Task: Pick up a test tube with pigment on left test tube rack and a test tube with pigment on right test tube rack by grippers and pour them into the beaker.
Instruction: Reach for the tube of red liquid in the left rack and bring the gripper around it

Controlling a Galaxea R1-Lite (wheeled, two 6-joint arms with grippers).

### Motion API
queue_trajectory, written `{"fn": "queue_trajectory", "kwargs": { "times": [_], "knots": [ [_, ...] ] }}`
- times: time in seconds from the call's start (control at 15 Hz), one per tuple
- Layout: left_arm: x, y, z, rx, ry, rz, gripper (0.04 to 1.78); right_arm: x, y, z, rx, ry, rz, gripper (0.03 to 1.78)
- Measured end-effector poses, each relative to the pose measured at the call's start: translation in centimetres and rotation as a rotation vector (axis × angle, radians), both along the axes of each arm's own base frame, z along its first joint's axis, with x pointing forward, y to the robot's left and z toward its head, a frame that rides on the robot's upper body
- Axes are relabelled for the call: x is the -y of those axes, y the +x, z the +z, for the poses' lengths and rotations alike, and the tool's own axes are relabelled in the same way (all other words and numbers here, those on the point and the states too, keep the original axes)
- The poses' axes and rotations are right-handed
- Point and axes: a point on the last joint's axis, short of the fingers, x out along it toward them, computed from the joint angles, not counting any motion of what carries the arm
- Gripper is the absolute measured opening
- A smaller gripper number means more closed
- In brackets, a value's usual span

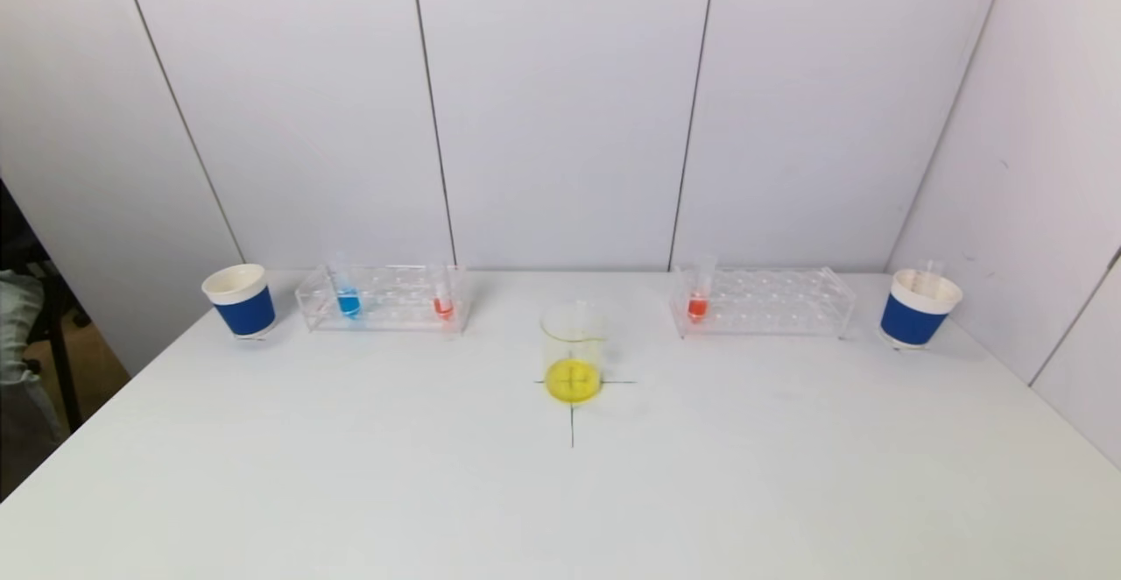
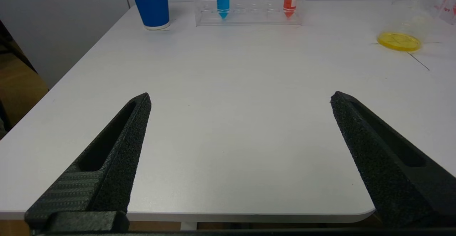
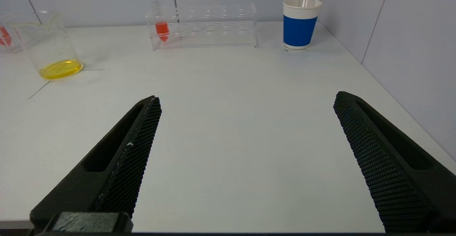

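The clear left rack [image 1: 385,298] [image 2: 249,4] holds a tube of blue pigment [image 1: 348,301] [image 2: 223,5] and a tube of red pigment [image 1: 443,304] [image 2: 289,6]. The clear right rack [image 1: 762,301] [image 3: 203,25] holds one tube of red pigment [image 1: 697,304] [image 3: 162,29] at its inner end. Between the racks stands the glass beaker [image 1: 573,361] [image 2: 400,32] [image 3: 50,47] with yellow liquid in its bottom, on a pen cross. My left gripper [image 2: 240,98] is open over the table's near left edge, far from the racks. Open too, my right gripper [image 3: 245,100] hovers at the near right. Neither arm shows in the head view.
A blue and white paper cup [image 1: 241,300] [image 2: 152,3] stands outside the left rack. A second such cup [image 1: 918,308] [image 3: 300,22], with a clear tube in it, stands outside the right rack, close to the right wall [image 3: 409,32]. The white table [image 1: 560,492] spreads between me and the racks.
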Motion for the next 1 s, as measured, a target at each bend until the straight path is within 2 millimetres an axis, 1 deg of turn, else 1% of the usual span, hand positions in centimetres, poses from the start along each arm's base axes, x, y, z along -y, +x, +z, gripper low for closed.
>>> {"fn": "queue_trajectory", "kwargs": {
  "times": [0.4,0.67,0.73,0.87,1.0],
  "knots": [
    [0.0,0.0,0.0,0.003,-0.019,0.002,1.76,0.0,0.0,0.0,0.001,0.000,0.000,1.76],
    [0.0,0.0,0.1,0.004,0.021,0.001,1.76,0.0,0.0,0.0,0.001,0.000,0.000,1.76],
    [0.0,-0.1,0.4,0.012,0.025,-0.009,1.76,0.0,0.0,0.0,0.001,0.000,0.000,1.76],
    [0.1,-0.6,1.7,0.044,0.026,-0.038,1.76,0.0,0.0,0.0,0.000,0.000,0.000,1.76],
    [0.1,-1.4,4.0,0.080,0.026,-0.050,1.76,0.0,0.0,0.0,0.000,0.000,0.000,1.76]
  ]
}}
